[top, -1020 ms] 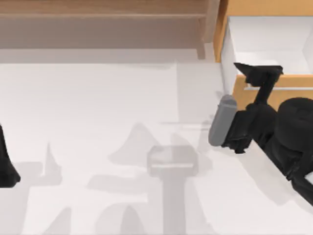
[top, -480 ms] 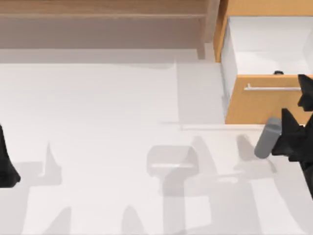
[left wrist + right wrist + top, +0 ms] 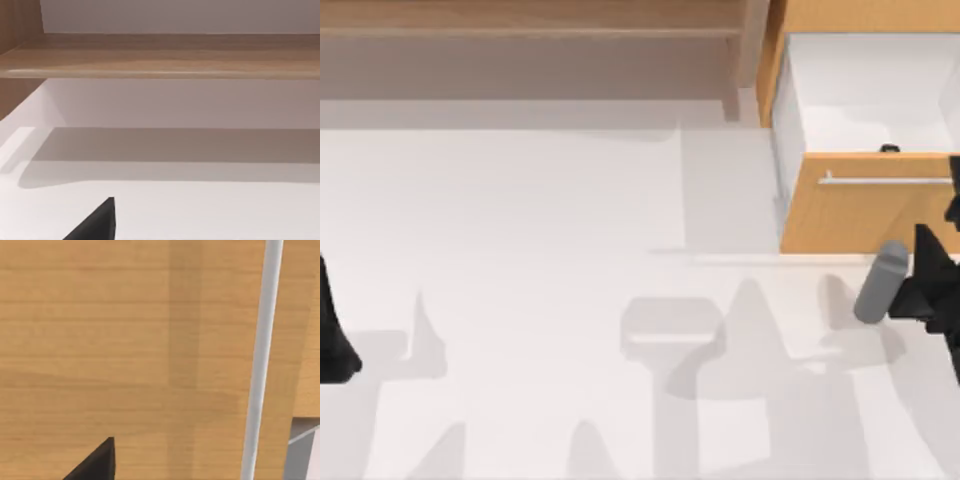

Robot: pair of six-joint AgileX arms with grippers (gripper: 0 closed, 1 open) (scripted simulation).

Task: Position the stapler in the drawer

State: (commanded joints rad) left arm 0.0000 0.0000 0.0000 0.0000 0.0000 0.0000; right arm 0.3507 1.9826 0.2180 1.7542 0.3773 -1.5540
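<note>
While seen from above, the drawer [image 3: 865, 200] stands open at the bench's [image 3: 520, 200] right, stapler [image 3: 889, 149] a dark sliver inside behind its front. Right tool [image 3: 945, 250] beside the front; spread cannot be told. Left arm parked far left. Right wrist: handle [image 3: 260, 360] close; retreat straight back, avoid snagging it.

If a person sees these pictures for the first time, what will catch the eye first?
First, the open drawer at the table's far right, with its orange-wood front, silver handle and white inside. A small dark thing, probably the stapler, peeks over the front's top edge. Just in front of the drawer, at the right edge, is the black right gripper; the left arm sits at the left edge.
</note>
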